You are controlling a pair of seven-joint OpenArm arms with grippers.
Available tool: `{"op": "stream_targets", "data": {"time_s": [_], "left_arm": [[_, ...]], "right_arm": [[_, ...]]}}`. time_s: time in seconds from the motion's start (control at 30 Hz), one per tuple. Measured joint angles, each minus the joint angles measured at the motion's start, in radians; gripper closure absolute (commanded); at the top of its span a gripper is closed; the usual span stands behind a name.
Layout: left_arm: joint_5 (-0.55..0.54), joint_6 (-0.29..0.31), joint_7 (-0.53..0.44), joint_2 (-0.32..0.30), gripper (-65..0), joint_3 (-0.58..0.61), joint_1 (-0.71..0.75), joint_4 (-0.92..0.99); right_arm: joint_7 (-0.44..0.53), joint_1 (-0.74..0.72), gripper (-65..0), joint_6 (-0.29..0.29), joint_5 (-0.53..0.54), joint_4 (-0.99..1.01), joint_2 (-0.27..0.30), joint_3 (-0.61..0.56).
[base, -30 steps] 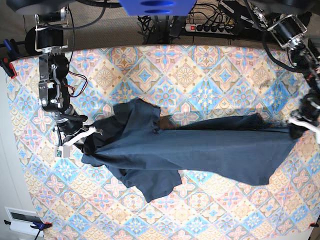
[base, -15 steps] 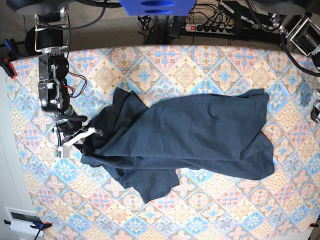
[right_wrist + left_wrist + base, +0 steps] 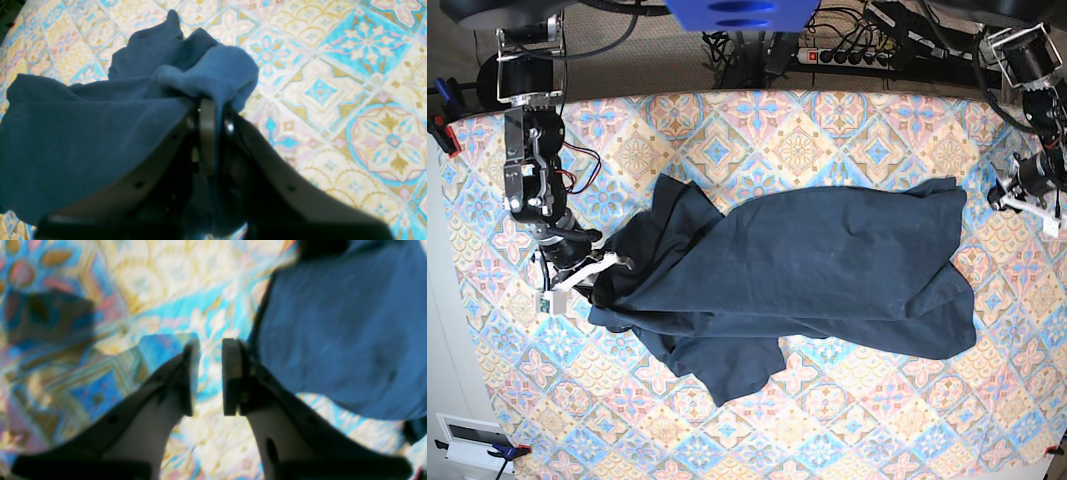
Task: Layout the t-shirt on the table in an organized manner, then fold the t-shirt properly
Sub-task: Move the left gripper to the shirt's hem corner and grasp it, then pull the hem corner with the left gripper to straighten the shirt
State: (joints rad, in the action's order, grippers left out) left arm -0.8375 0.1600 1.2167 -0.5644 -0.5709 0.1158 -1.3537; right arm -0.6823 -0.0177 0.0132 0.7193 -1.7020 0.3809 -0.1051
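Base view: the t-shirt [image 3: 827,270] lies spread but rumpled across the middle of the table [image 3: 827,130], its long axis running from 9 o'clock to 3 o'clock. The wide part reaches toward 3 o'clock, ending in a rounded edge. A bunched, narrowed part sits at 9 o'clock, and a loose flap hangs down toward 7 o'clock. Wrinkles run along the body; I cannot make out which end is the collar.

My right gripper [image 3: 612,263] is at the 9 o'clock end of the garment. Right wrist view: its jaws are pressed together on a fold of the t-shirt [image 3: 83,133], and navy cloth bulges over and above the fingertips [image 3: 206,133]. Patterned table [image 3: 333,83] shows to the 3 o'clock side of that grip.

My left gripper [image 3: 1012,197] is near the table's 3 o'clock edge, just off the shirt's upper right corner. Left wrist view: my left gripper [image 3: 208,376] has its jaws parted with a narrow gap, and only tablecloth shows between them. The t-shirt [image 3: 340,326] lies at 2 o'clock of the pads [image 3: 231,376], beside the outer face of one finger; the frame is too blurred to say whether it touches. The table [image 3: 150,280] fills the remainder.
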Motion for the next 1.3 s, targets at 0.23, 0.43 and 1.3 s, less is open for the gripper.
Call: {"op": "stream_targets", "data": {"time_s": [0.23, 0.43, 1.3], "left_arm": [[-0.019, 0.005, 0.005, 0.053, -27.7, 0.004, 0.101, -0.206], [-0.107, 0.001, 0.028, 0.063, -45.2, 0.002, 0.136, -0.223], [-0.157, -0.005, 0.014, 0.218, -49.4, -0.191, 0.114, -0.166]], "right_arm": [[-0.004, 0.028, -0.3, 0.000, -0.001, -0.002, 0.001, 0.006], [-0.001, 0.027, -0.3, 0.002, 0.000, -0.002, 0.001, 0.006], [0.002, 0.026, -0.3, -0.001, 0.000, -0.002, 0.001, 0.005]]}}
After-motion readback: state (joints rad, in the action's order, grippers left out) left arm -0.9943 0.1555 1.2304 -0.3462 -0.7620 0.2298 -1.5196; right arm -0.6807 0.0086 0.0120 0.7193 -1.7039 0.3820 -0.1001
